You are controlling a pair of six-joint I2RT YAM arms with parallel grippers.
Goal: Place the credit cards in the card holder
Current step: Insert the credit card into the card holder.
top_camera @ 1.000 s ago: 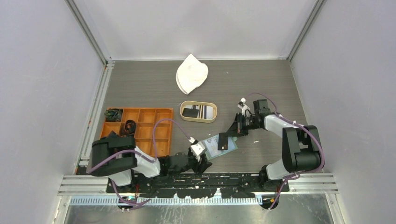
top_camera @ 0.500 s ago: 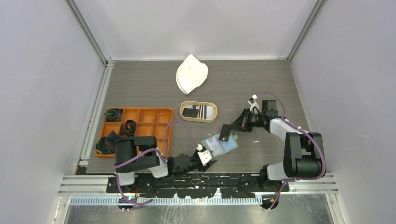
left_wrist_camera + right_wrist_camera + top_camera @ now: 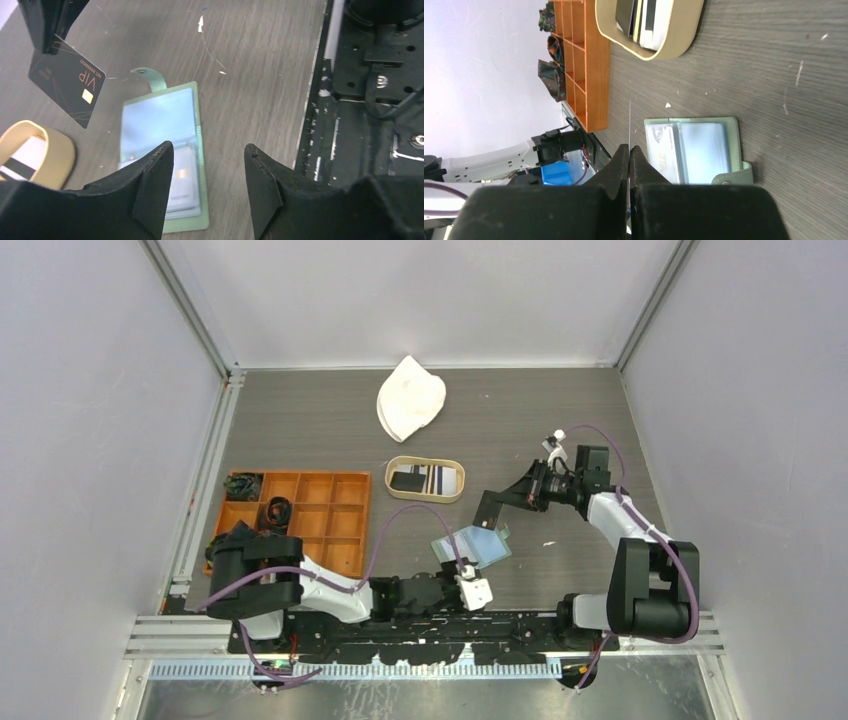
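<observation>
The sage-green card holder (image 3: 472, 544) lies open on the table, clear pockets up, with a pale card (image 3: 183, 179) in one pocket. It also shows in the right wrist view (image 3: 704, 150). My right gripper (image 3: 500, 502) is shut on a black VIP card (image 3: 67, 82) and holds it in the air just beyond the holder; its own camera sees the card edge-on (image 3: 629, 125). My left gripper (image 3: 208, 150) is open and empty, low near the table's front edge, beside the holder's near side. More credit cards (image 3: 425, 480) lie in the oval tan tray (image 3: 425, 497).
An orange compartmented tray (image 3: 320, 505) with small dark items stands at the left. A white folded object (image 3: 410, 398) lies at the back. The black mounting rail (image 3: 370, 100) runs along the near edge, right of my left gripper.
My right gripper has lifted the black card off the holder and drawn back to the right. My left gripper has shifted a little to the right along the front edge.
</observation>
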